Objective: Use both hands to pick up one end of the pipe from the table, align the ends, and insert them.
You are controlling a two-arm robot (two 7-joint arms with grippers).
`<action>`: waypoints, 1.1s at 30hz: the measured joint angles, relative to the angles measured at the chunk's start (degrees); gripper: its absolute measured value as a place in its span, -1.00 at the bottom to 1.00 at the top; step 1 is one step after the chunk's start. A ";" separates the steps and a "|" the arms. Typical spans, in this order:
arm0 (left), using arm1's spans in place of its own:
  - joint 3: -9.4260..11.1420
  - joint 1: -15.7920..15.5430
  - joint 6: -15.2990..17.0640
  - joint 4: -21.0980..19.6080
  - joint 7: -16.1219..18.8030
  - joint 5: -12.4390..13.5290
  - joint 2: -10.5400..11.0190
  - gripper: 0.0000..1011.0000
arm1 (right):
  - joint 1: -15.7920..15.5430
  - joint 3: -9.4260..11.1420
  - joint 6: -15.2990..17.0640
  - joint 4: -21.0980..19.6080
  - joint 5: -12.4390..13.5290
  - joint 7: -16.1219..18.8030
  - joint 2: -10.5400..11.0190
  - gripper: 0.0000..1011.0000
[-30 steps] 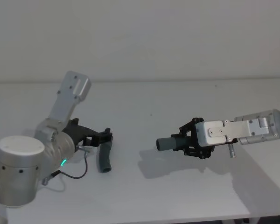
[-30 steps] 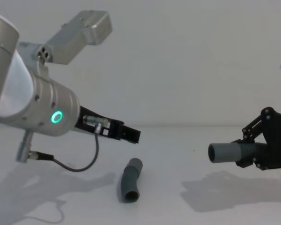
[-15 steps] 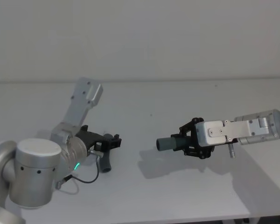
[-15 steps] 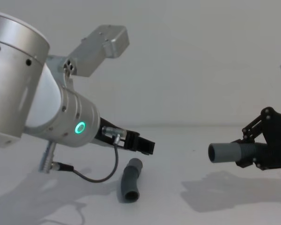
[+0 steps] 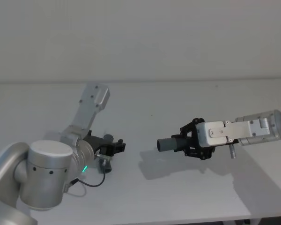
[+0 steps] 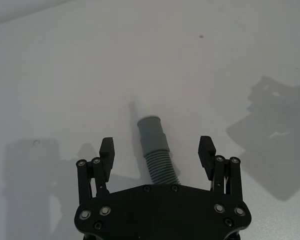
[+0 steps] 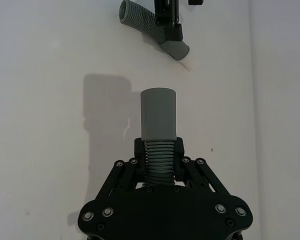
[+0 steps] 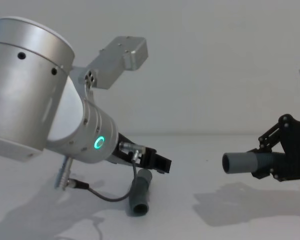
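Your open left gripper (image 6: 156, 146) straddles the lying pipe piece (image 8: 140, 192) lengthwise; right gripper (image 7: 159, 145) clamps the other piece (image 5: 167, 145).

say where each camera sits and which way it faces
Head: up high, looking down at the table; left gripper over the lying piece, right gripper gripping the held piece.
Chest: low, looking across the table; left arm large, right gripper at the right edge.
Left wrist: along the open left gripper at the lying piece.
Right wrist: along the right gripper, shut on the held piece.
Shared: both wrist views show the lying piece.
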 joint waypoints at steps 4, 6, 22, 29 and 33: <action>0.08 0.08 0.17 0.48 0.40 0.23 -0.66 0.98 | 0.00 0.00 0.00 0.00 0.00 0.00 0.00 -0.46; 0.15 0.16 0.25 0.83 0.67 0.36 -1.17 0.98 | 0.00 0.00 0.00 0.00 0.00 0.00 0.00 -0.46; -0.08 1.23 0.11 2.86 2.39 1.17 -4.20 0.98 | 0.00 0.00 0.00 0.00 0.00 0.00 0.00 -0.46; -0.50 1.78 -0.21 3.24 2.94 1.45 -4.92 0.94 | 0.00 0.00 0.00 0.00 0.00 0.00 0.00 -0.46; -0.71 2.05 -0.36 3.43 3.02 1.60 -5.09 0.75 | 0.00 0.00 0.00 0.00 0.00 0.00 0.00 -0.46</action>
